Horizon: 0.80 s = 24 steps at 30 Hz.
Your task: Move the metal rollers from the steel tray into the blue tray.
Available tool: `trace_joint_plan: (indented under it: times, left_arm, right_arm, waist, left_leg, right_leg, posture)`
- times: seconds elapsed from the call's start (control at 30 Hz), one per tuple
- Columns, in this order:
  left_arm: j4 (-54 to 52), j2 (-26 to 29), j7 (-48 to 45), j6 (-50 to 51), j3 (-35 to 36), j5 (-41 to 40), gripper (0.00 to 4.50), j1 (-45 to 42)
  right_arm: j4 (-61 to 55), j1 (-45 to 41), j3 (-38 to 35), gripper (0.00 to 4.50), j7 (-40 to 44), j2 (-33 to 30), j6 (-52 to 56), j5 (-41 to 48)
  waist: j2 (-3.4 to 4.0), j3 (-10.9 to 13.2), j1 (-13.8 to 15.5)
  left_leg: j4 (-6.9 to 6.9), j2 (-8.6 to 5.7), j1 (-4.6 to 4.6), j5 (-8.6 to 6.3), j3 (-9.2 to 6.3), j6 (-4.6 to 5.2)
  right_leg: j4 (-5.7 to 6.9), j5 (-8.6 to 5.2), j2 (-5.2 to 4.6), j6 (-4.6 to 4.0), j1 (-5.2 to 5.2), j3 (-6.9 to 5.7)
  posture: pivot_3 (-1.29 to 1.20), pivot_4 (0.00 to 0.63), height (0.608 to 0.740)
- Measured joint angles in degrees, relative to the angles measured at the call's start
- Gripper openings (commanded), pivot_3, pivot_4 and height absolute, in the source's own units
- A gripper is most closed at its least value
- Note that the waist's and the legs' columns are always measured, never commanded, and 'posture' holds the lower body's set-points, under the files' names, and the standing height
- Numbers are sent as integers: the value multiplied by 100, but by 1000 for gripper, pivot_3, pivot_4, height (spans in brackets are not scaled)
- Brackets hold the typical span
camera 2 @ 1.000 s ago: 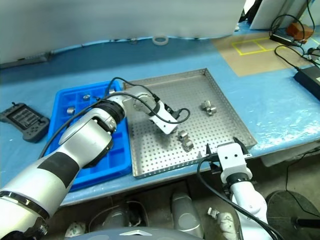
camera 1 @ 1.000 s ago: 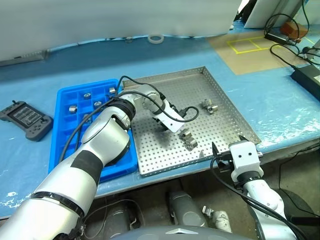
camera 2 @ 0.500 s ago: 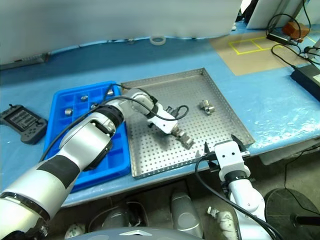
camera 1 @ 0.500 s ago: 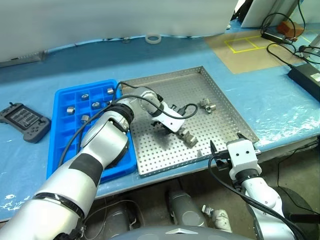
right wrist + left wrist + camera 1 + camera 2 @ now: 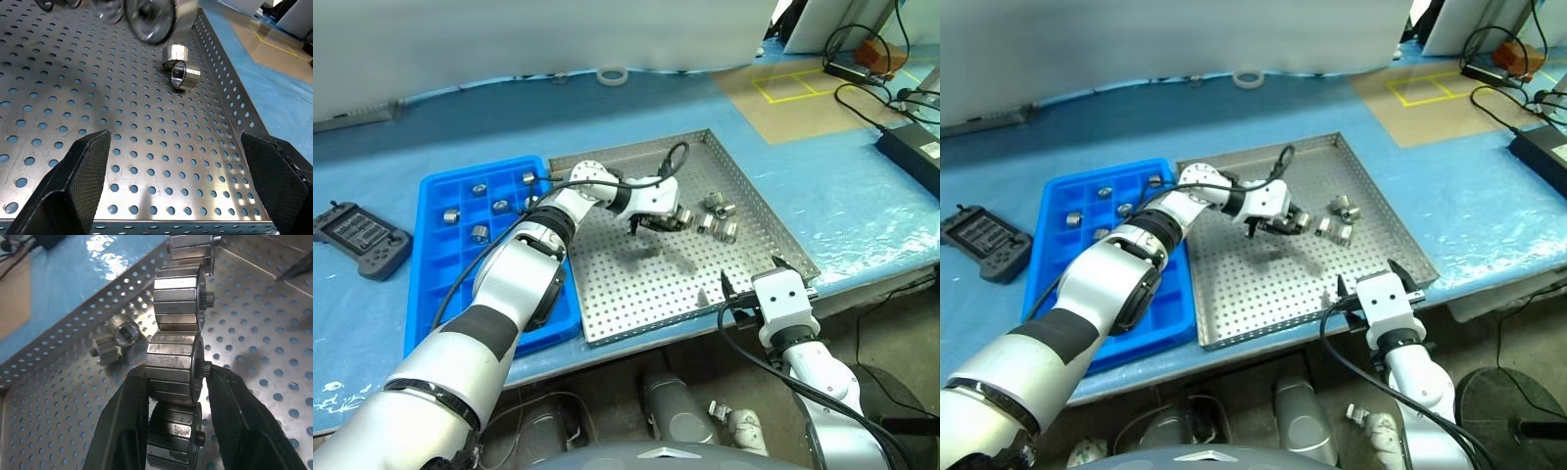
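A string of ribbed silver-grey metal rollers point(image 5: 175, 367), joined side by side in a short row, is pinched by the left gripper point(image 5: 658, 219), whose two black fingers point(image 5: 126, 431) are closed on one roller near the middle of the row. The row hangs lifted above the far right part of the large perforated steel tray point(image 5: 636, 294); a second ago the jaws stood half open around the rollers lying on the tray floor nearer the middle, and since then they have closed, the wrist has rolled and the string has come up and swung rightward. Two loose rollers point(image 5: 180, 73) lie on the tray floor by its right rim. More small rollers point(image 5: 480, 232) sit in separate far compartments of the bright blue gridded plastic tray point(image 5: 438, 294), just left of the steel tray. The right gripper point(image 5: 176, 186) hovers at the steel tray's near right corner with its jaws spread wide and empty, as before.
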Motion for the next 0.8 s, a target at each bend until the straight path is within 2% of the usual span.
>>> trace_joint_plan:
  times: [0.2,0.3,0.43,0.57,0.7,0.8]
  left_arm:
    - [-39,474,191,108,202,-107,1377,21]
    - [-63,382,217,526,806,-689,1377,63]
    - [-264,103,154,1564,1851,-1841,1377,29]
    - [-796,-379,88,3108,2876,-3254,1377,-1]
    - [-1542,-804,161,4358,3132,-3976,1377,247]
    - [-1884,-901,321,5121,3145,-4274,1377,664]
  right_arm:
    - [294,-347,-121,4500,211,-190,-105,98]
    - [494,-712,-197,4500,315,-259,-181,185]
    - [677,-1139,-231,4500,463,-277,-194,388]
    - [913,-1831,-242,4500,560,-215,-76,678]
    - [1208,-2585,-181,4500,608,-174,-10,774]
    - [1408,-2985,-108,4500,614,-36,45,891]
  waist:
    - [1,0,51]
    - [0,1,135]
    - [0,1,277]
    - [3,2,418]
    - [4,2,570]
    - [4,2,608]
  left_leg:
    - [1,-1,-2,0,0,1]
    - [2,-8,-12,0,-2,7]
    - [3,-20,-13,-3,-1,15]
    - [9,-29,-15,-5,0,21]
    - [12,-29,-13,-4,2,23]
    - [32,-29,-27,-5,7,24]
  right_leg:
    - [1,1,-1,0,0,-1]
    - [5,1,-13,-2,-7,-7]
    - [11,1,-29,-2,-8,-10]
    - [20,1,-39,-2,-12,-7]
    - [27,1,-40,-2,-14,-4]
    - [77,1,-42,-3,-42,3]
  posture:
    - [-471,150,740]
    - [-446,150,740]
    - [-411,150,740]
    - [-391,150,740]
    - [-388,150,740]
    - [-385,150,740]
